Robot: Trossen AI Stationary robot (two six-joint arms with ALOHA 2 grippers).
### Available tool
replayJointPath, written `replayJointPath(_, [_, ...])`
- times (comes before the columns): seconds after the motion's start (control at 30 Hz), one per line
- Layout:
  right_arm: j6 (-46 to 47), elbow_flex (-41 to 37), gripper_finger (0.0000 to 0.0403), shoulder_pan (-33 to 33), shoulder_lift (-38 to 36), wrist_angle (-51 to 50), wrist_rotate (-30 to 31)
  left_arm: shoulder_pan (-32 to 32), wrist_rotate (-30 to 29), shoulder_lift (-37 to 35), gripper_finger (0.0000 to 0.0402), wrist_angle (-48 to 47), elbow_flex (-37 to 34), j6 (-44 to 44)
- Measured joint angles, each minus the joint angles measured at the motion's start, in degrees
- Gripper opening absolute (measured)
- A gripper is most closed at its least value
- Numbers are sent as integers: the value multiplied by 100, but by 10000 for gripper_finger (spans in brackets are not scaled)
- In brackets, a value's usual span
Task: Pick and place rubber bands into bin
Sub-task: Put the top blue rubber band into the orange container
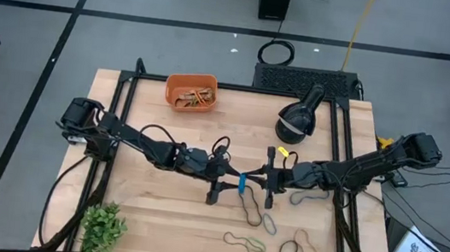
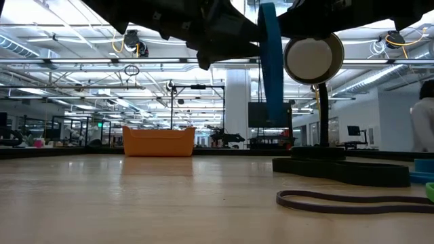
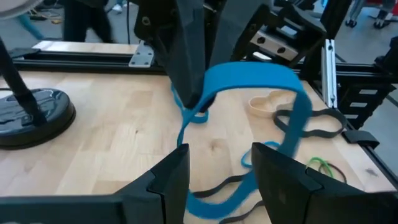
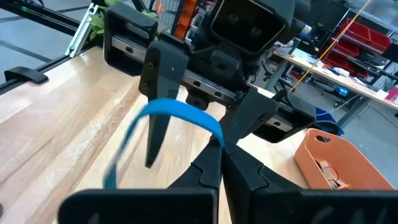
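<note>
A blue rubber band (image 1: 242,182) hangs above the middle of the table between my two grippers. My right gripper (image 1: 265,181) reaches in from the table's right and is shut on it. My left gripper (image 1: 220,178) faces it from the left, open (image 3: 217,177), and one of its fingers (image 4: 155,118) stands inside the band's loop. Several more rubber bands, black, tan and green (image 1: 246,245), lie flat on the wood toward the near right. The orange bin (image 1: 191,92) sits on the table near the far edge, with bands inside. My right gripper pinches one spot of the blue band's loop (image 3: 198,107) between its two shut fingers, which come nearly level from the table's right. The rest of the loop bows out and hangs below, clear of the table (image 2: 271,74). My left gripper has the band running round the outer side of one finger (image 3: 283,168); whether it touches, I cannot tell.
A black stand with a round base (image 1: 298,118) rises at the far right, close behind my right arm. A small green plant (image 1: 102,227) is at the near left corner. A black band (image 2: 352,200) lies right under the grippers.
</note>
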Motion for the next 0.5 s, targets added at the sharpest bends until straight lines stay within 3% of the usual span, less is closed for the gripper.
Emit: replayJointPath(0.5, [153, 0, 0, 0, 0, -131, -6, 0, -362, 0, 179, -328, 0, -66])
